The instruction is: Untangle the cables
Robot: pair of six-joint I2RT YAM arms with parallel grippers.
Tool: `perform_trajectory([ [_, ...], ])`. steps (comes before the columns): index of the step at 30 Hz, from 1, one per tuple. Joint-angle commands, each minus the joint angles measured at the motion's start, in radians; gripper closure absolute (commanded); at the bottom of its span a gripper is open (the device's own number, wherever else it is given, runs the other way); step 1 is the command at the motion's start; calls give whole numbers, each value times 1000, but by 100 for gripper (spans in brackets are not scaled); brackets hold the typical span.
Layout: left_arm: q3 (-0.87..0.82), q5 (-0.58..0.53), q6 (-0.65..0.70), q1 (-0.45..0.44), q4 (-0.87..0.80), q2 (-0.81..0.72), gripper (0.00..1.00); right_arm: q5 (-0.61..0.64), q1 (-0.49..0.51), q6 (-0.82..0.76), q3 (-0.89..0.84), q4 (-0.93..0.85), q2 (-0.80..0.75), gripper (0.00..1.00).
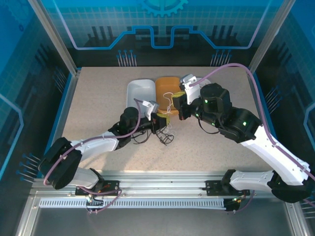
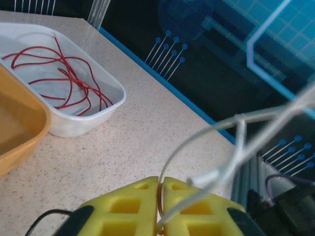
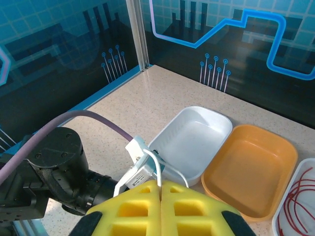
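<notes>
Pinching the pale cable from both ends

Left gripper (image 2: pixel 160 189): yellow pads pressed together, clamped on the pale cable (image 2: pixel 239 142), which leaves the seam between the pads and loops upward in front of them.

Right gripper (image 3: pixel 161 189): pads likewise closed flush, with a loop of the same pale cable coming out at the seam.

From above, the right gripper sits over the right edge of the orange tray (image 3: pixel 246 167), the left one lower and a little left of it. The pale strand hangs between them.

Black cable (image 1: pixel 166 138): a loose tangle on the table (image 1: pixel 98 98), nearer than the orange tray and just on the near side of the left gripper.

Red cable (image 2: pixel 69 81): coiled inside a white tray (image 2: pixel 106 115) just beside the orange tray.

A second white tray (image 3: pixel 194 142) sits on the orange tray's other side.

The table is speckled beige. Dark panels (image 1: pixel 162 29) with blue circuit-pattern print enclose it.
</notes>
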Motion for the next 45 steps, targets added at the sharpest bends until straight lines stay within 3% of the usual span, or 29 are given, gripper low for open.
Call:
perform_trajectory([
  [1,28,-29,-26,-4,26,7,100,65,-10,6,11,2,-45,99],
  [8,-94,-145,-40,-3,-71,-65,100,220,-13,-59,116,-89,-75,100],
  [13,-169,-233,-65,-2,-127,-89,100,265,-14,-101,198,-117,-73,100],
  [21,-183,-237,-81,-3,-150,-99,100,290,-14,-147,296,-134,-4,99],
  [28,-165,-235,-91,-2,-156,-77,100,348,-14,-293,699,-228,182,100],
  [29,-167,-239,-100,-3,-154,-73,93,349,-14,-313,743,-225,192,100],
  [31,-178,-247,-117,-3,-142,-73,66,355,-14,-349,762,-188,184,100],
  [33,-198,-241,-128,-3,-113,-74,57,355,-14,-366,736,-144,158,100],
  [39,-204,-248,-113,-3,-147,-97,56,347,-14,-368,664,-105,126,100],
  [45,-193,-253,-106,-2,-171,-104,56,355,-15,-416,809,-124,235,100],
])
